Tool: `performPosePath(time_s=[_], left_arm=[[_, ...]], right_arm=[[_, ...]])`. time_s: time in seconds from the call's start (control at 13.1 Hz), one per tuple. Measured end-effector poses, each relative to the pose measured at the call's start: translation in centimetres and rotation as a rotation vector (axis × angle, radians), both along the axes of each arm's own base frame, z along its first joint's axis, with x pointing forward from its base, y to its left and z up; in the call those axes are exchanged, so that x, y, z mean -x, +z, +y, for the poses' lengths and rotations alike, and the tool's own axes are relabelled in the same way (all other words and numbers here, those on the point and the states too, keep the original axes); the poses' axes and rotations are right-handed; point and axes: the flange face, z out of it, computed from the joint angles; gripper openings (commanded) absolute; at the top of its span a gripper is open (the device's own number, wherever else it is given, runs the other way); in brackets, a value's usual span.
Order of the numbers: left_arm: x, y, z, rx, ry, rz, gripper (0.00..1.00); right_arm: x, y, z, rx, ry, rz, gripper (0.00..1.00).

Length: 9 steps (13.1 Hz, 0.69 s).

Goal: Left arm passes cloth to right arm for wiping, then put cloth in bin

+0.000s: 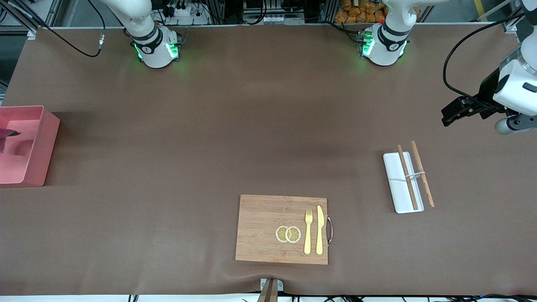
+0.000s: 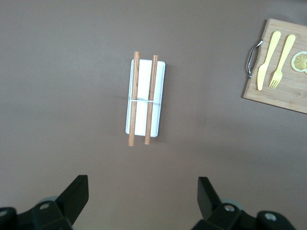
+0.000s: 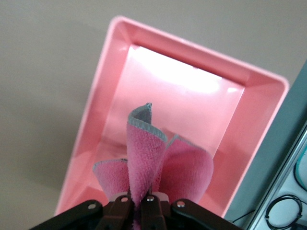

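The magenta-pink cloth (image 3: 149,158) hangs bunched in my right gripper (image 3: 142,197), whose fingers are shut on its folds. It hangs over the inside of the salmon-pink bin (image 3: 111,72), above the bin's floor. In the front view the bin (image 1: 45,142) stands at the right arm's end of the table, and only a dark tip of the cloth (image 1: 9,133) shows over it at the frame's edge. My left gripper (image 1: 449,114) hovers open over the left arm's end of the table. Nothing lies between its fingers (image 2: 76,194).
A white tray (image 1: 395,186) with two wooden chopsticks (image 1: 422,174) across it lies below the left gripper. A bamboo cutting board (image 1: 260,228) near the table's front edge carries two lemon slices (image 1: 288,234), a yellow fork (image 1: 308,233) and a knife (image 1: 319,230).
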Motion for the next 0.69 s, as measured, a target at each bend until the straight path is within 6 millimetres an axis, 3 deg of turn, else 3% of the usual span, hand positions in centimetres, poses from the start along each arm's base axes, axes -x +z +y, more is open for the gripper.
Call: performPosePath(time_s=[0.15,0.31,0.46,0.69], left_arm=[[0.0,0.0,0.0,0.0,0.0,0.001,1.0],[0.0,0.0,0.0,0.0,0.0,0.002,1.0],[0.0,0.0,0.0,0.0,0.0,0.003,1.0],[0.0,0.0,0.0,-0.001,0.0,0.004,1.0]], right_arm=[[-0.1,-3.2,-0.3,-0.021,0.001,0.022,1.0],[-0.5,-3.0,-0.1,-0.02,0.006,0.016,1.0],[-1.6,-0.3,0.5,0.001,0.018,-0.019,1.0],[-4.1,6.0,4.8,0.021,0.004,-0.044,1.0]])
